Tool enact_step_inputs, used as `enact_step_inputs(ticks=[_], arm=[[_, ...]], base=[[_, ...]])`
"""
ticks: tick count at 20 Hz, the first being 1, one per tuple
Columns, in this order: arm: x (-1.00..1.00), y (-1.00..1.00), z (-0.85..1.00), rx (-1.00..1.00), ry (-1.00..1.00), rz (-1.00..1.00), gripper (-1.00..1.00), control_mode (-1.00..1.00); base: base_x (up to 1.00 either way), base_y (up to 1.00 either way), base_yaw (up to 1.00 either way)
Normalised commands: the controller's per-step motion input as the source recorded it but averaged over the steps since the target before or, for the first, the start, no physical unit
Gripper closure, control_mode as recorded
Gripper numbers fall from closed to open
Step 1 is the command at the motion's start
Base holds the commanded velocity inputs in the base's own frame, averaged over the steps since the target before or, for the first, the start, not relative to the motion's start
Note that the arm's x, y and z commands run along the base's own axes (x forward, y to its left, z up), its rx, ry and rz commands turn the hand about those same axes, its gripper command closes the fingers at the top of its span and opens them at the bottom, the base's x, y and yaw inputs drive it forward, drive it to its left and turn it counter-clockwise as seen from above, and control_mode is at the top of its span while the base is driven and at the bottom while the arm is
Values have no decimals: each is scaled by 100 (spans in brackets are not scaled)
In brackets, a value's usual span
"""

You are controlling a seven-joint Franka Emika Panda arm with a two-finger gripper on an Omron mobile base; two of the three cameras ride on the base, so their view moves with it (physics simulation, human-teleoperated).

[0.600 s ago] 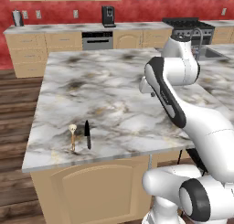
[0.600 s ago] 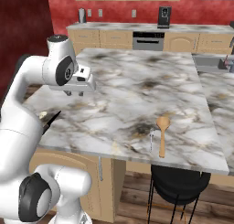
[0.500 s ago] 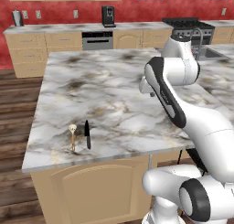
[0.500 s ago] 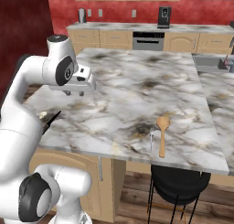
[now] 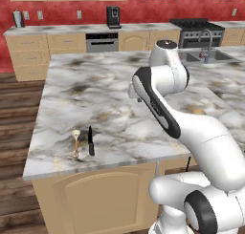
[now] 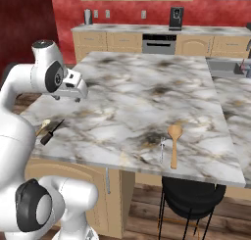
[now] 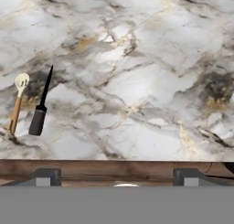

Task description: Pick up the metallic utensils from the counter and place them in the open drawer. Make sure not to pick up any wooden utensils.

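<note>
A black-handled knife [image 5: 90, 141] with a dark pointed blade lies near the front left corner of the marble counter [image 5: 110, 80]. Close to its left lies a thin wooden stick with a pale round head [image 5: 75, 143]. In the hand view the knife [image 7: 41, 105] and the stick [image 7: 16, 105] sit at the left. A small silvery utensil [image 6: 162, 149] lies beside a brown wooden spoon [image 6: 173, 144] near the counter's front right edge. My gripper [image 6: 73, 93] hovers open and empty above the counter, right of the knife; its fingertips [image 7: 45, 175] stand wide apart. The open drawer is out of view.
A sink with a faucet [image 5: 206, 44] is set into the counter's far right. A black stool [image 6: 191, 200] stands under the front right edge. Cabinets, a dishwasher [image 5: 101, 41] and a coffee machine [image 5: 113, 17] line the back wall.
The arm has swung a little to the left over the counter, toward the knife's side. The knife has rolled over in place, the other utensils have not moved, and the gripper stays open.
</note>
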Motion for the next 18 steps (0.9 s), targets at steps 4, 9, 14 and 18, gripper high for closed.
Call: enact_step_inputs(ticks=[4,9,14,18], arm=[[21,63,-29,0,-9,-14,-100,-100],[24,64,-52,0,-1,-13,-100,-100],[7,48,-57,4,4,-10,-100,-100],[35,36,-49,0,23,0,-100,-100]], base=[[0,0,0],[0,0,0],[0,0,0],[0,0,0]])
